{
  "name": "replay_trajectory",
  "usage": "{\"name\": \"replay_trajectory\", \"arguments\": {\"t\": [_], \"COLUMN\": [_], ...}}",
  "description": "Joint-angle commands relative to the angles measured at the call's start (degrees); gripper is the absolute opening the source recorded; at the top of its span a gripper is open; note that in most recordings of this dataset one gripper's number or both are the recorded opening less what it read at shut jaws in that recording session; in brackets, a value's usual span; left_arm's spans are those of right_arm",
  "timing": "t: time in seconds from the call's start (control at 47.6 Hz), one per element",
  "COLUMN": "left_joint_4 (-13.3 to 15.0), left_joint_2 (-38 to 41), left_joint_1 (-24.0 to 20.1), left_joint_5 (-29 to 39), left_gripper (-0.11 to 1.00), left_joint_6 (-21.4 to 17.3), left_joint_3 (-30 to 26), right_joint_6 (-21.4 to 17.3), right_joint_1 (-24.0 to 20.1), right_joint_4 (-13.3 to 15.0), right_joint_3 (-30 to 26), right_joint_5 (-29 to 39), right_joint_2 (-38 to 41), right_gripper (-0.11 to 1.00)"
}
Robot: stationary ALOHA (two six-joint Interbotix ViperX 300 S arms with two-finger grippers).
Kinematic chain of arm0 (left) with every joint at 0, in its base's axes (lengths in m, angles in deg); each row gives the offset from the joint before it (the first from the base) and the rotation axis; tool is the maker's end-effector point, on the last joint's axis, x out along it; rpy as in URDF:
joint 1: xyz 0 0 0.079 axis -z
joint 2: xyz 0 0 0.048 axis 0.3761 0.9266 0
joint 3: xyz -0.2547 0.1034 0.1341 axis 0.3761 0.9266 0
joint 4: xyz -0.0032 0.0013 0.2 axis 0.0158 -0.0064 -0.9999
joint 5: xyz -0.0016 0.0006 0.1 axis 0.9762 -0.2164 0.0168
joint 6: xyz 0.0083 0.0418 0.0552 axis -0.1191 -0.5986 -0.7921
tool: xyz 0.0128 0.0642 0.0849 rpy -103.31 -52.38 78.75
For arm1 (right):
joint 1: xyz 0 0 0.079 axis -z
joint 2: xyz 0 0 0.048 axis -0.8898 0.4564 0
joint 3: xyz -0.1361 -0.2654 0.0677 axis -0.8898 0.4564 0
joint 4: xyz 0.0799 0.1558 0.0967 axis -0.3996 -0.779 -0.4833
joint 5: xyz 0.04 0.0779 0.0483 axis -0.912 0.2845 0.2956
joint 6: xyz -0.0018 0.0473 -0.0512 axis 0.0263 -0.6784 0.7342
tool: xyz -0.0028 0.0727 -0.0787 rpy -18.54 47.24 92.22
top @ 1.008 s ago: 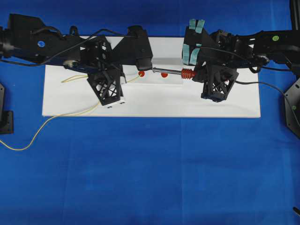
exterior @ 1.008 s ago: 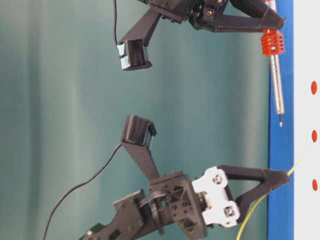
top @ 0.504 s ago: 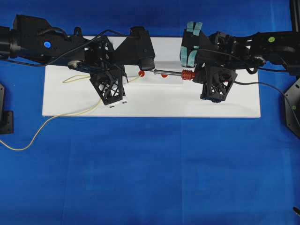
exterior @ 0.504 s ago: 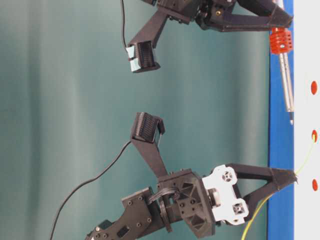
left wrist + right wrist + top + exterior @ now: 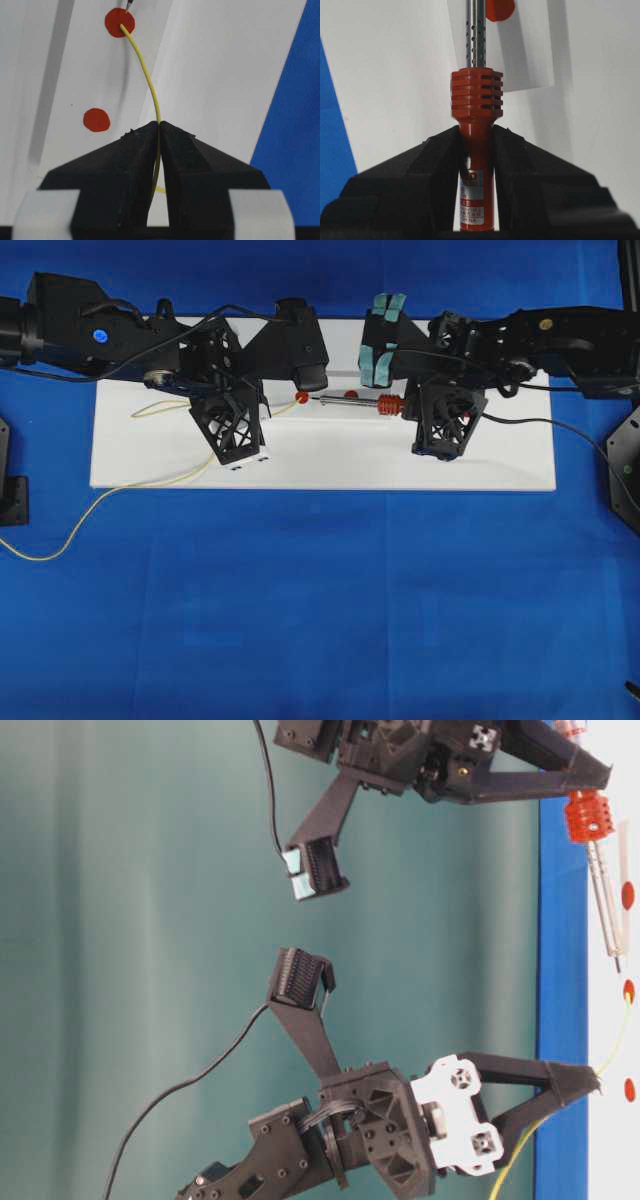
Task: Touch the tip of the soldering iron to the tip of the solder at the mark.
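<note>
Yellow solder (image 5: 148, 80) arcs up from the left gripper (image 5: 159, 131), whose fingers are pinched shut on the wire, and its tip rests on a red mark (image 5: 119, 22) on the white board (image 5: 330, 460). Just beyond that mark, the dark point of the soldering iron (image 5: 477, 107) shows close to the solder tip; whether they touch cannot be told. The right gripper (image 5: 476, 145) has its fingers clamped on the iron's red-orange handle, with the silver shaft pointing toward the mark. A second red mark (image 5: 96, 120) lies nearer the left gripper. To finish well, the iron should ease forward slowly along its own line while the solder is held steady on the mark above the blue surface (image 5: 320, 610).
</note>
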Motion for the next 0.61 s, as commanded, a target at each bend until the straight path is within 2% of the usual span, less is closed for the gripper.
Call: {"name": "replay_trajectory", "arguments": {"t": [0.0, 0.588], "left_joint_4": [-0.1, -0.2], "left_joint_2": [-0.7, -0.7], "left_joint_1": [-0.1, -0.1], "left_joint_5": [-0.2, -0.1], "left_gripper": [0.03, 0.03], "left_joint_6": [-0.2, 0.0], "left_joint_3": [-0.6, -0.6], "right_joint_6": [-0.1, -0.1], "right_joint_1": [-0.2, -0.1], "right_joint_4": [0.0, 0.4], "right_joint_3": [-1.7, -2.7], "right_joint_5": [0.3, 0.4], "right_joint_2": [-0.3, 1.0], "right_gripper": [0.06, 0.06]}}
